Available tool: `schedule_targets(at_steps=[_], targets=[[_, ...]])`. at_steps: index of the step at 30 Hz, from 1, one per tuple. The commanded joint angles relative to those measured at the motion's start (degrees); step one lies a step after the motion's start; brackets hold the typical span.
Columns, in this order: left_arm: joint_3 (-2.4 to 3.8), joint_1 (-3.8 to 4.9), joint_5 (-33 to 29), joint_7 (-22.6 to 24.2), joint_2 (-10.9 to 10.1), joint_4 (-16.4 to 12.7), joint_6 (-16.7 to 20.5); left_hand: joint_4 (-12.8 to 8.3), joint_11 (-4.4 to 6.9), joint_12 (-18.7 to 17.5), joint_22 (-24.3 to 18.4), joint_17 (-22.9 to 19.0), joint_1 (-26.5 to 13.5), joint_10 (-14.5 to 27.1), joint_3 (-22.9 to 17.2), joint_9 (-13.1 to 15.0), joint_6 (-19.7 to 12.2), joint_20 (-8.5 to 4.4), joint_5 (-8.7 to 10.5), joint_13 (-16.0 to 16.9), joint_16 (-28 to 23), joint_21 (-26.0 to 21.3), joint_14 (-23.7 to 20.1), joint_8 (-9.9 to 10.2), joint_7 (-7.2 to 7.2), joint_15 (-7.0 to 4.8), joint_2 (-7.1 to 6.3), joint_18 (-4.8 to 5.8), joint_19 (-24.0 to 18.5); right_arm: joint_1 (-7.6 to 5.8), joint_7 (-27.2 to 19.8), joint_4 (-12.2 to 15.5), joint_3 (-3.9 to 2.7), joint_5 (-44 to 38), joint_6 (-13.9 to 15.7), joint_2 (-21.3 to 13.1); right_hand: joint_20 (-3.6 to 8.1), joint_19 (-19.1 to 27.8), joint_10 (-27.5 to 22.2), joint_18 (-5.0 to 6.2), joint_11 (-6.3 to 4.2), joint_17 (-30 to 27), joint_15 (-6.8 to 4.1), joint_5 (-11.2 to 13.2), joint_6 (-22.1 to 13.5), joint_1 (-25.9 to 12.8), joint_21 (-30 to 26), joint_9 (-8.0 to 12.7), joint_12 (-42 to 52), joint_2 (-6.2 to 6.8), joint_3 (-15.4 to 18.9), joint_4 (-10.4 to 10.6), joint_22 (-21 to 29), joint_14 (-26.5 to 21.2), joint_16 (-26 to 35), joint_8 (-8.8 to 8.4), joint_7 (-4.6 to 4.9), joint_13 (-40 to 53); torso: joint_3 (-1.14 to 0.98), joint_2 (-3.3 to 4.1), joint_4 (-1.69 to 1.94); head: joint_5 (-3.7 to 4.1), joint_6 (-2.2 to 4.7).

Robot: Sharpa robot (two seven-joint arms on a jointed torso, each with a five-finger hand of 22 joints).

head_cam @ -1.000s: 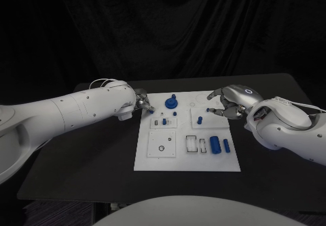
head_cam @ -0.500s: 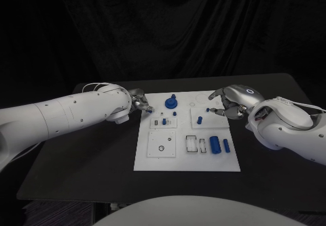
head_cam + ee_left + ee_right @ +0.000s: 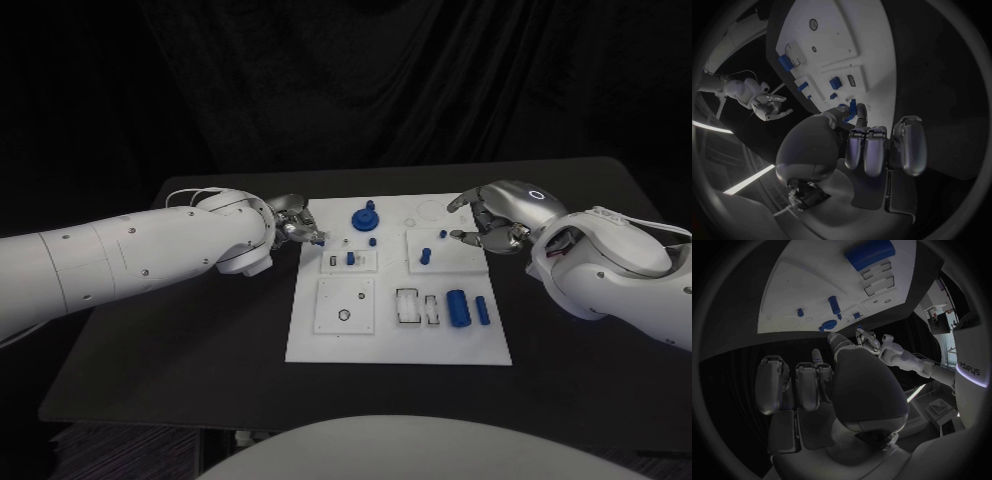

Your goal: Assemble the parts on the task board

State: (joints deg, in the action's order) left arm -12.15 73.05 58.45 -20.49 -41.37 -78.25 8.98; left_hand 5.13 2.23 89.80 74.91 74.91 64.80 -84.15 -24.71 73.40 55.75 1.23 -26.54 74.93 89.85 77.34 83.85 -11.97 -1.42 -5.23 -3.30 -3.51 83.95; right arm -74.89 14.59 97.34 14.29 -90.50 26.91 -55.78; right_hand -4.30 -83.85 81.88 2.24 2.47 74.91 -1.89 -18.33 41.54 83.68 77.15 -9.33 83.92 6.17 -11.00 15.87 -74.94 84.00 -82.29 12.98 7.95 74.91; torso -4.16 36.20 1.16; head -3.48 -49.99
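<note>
Lying in the middle of the head view, the white task board (image 3: 397, 345) rests flat on the black surface (image 3: 173, 350), and the blue parts are spread over it: a round knobbed part (image 3: 364, 217) at upper centre, a small peg (image 3: 424, 256) right of centre, and a large cylinder (image 3: 456, 307) with a slimmer bar (image 3: 480, 309) beside it at lower right, next to two empty rectangular sockets (image 3: 418, 306). At the board's upper left edge the left hand (image 3: 296, 222) is held with its fingers (image 3: 873, 150) curled in; a small blue piece appears to be pinched at the thumb tip in the left wrist view, though this cannot be told for certain. At the board's upper right edge the right hand (image 3: 488, 228) is poised with fingers (image 3: 804, 385) loosely bent and apart, nothing being gripped. The step in hand is judged to be the seating of a small part. For this to go well, the piece should be squared over its socket before being lowered, pressed straight down, and the neighbouring parts left undisturbed.
</note>
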Motion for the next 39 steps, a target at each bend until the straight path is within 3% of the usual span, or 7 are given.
schedule_targets(at_steps=[1,5,11,16,33,39], targets=[[0.05,-0.38,-0.16,-0.68,-0.16,-0.69,3.81,-0.48,0.41,0.20,10.44,15.09,-0.70,-5.85,-0.82,0.11,0.47,-0.41,0.37,15.07,0.15,-0.27,6.15,-0.07,-0.08,-0.38,-0.05,0.36,1.03,0.17,0.86,0.00,-0.03,0.17,-0.06,-0.07,0.02,-0.81,-0.35,0.92,-0.05,1.28,0.07,-0.34,0.26,0.44,-0.35,0.08,-0.25,-0.33,-0.39,0.09,-10.79,3.14,0.20,0.14,-0.04,4.43,-0.01,0.02,0.09,-0.12,-0.01],[0.05,-1.39,-0.16,0.41,-0.23,-1.14,5.06,-0.55,0.42,0.20,10.47,15.09,-0.84,-5.85,-1.19,0.16,0.53,-0.42,0.71,15.07,0.15,-0.23,6.15,-0.07,-0.08,-0.39,-0.04,0.38,1.07,0.21,0.80,-0.03,-0.03,0.55,-0.12,-0.01,0.01,-0.78,-0.50,0.94,-0.05,1.14,0.07,-0.38,0.28,0.44,-0.44,0.10,-0.37,-0.31,-0.40,0.10,-10.76,3.11,0.28,0.13,-0.03,4.23,0.04,0.14,-0.06,-0.16,-0.01],[0.05,-2.36,-0.16,1.31,0.07,-1.19,5.72,-0.61,0.41,0.20,10.50,15.09,-1.03,-5.85,-1.59,0.24,0.58,-0.43,1.26,15.07,0.15,-0.20,6.15,-0.05,-0.09,-0.39,-0.03,0.40,1.11,0.24,0.72,-0.01,-0.03,0.77,-0.32,-0.06,0.01,-0.78,-0.50,0.94,-0.05,1.14,0.07,-0.38,0.28,0.44,-0.44,0.10,-0.37,-0.31,-0.40,0.10,-10.76,3.11,0.28,0.13,-0.03,4.23,0.09,0.18,-0.01,-0.10,-0.01],[0.05,-2.70,-0.16,1.45,0.39,-0.83,5.02,-0.60,0.40,0.20,10.51,15.09,-1.19,-5.85,-1.76,0.27,0.59,-0.43,1.60,15.07,0.15,-0.19,6.15,-0.04,-0.11,-0.39,-0.03,0.40,1.12,0.25,0.66,-0.12,-0.03,1.26,-0.58,-0.10,0.01,-0.78,-0.50,0.94,-0.05,1.14,0.07,-0.38,0.28,0.44,-0.44,0.10,-0.37,-0.31,-0.40,0.10,-10.76,3.11,0.28,0.13,-0.03,4.23,0.00,0.13,-0.07,-0.16,-0.01],[0.05,-3.61,-0.16,0.85,1.41,-0.55,2.90,-0.64,0.38,0.20,10.49,15.09,-1.35,-5.85,-2.16,0.30,0.43,-0.43,2.09,15.07,0.15,-0.30,6.15,0.09,-0.14,-0.37,0.05,0.39,1.10,0.27,0.61,0.02,-0.03,1.52,-0.58,-0.33,0.00,-0.77,-0.58,0.95,-0.04,1.11,0.09,-0.43,0.33,0.44,-0.48,0.14,-0.44,-0.28,-0.43,0.12,-10.75,3.10,0.30,0.13,-0.03,4.12,0.05,0.21,-0.02,-0.21,-0.01],[0.05,-4.33,-0.16,0.77,1.47,-0.59,2.71,-0.65,0.37,0.20,10.50,15.09,-1.38,-5.85,-2.24,0.31,0.41,-0.43,2.19,15.07,0.15,-0.28,6.15,0.12,-0.15,-0.37,0.08,0.39,1.11,0.27,0.68,0.01,-0.03,1.53,-0.77,-0.34,0.00,-0.77,-0.58,0.95,-0.04,1.11,0.09,-0.43,0.33,0.44,-0.48,0.14,-0.44,-0.28,-0.43,0.12,-10.75,3.10,0.30,0.13,-0.03,4.12,0.08,0.19,-0.03,-0.25,-0.01]])
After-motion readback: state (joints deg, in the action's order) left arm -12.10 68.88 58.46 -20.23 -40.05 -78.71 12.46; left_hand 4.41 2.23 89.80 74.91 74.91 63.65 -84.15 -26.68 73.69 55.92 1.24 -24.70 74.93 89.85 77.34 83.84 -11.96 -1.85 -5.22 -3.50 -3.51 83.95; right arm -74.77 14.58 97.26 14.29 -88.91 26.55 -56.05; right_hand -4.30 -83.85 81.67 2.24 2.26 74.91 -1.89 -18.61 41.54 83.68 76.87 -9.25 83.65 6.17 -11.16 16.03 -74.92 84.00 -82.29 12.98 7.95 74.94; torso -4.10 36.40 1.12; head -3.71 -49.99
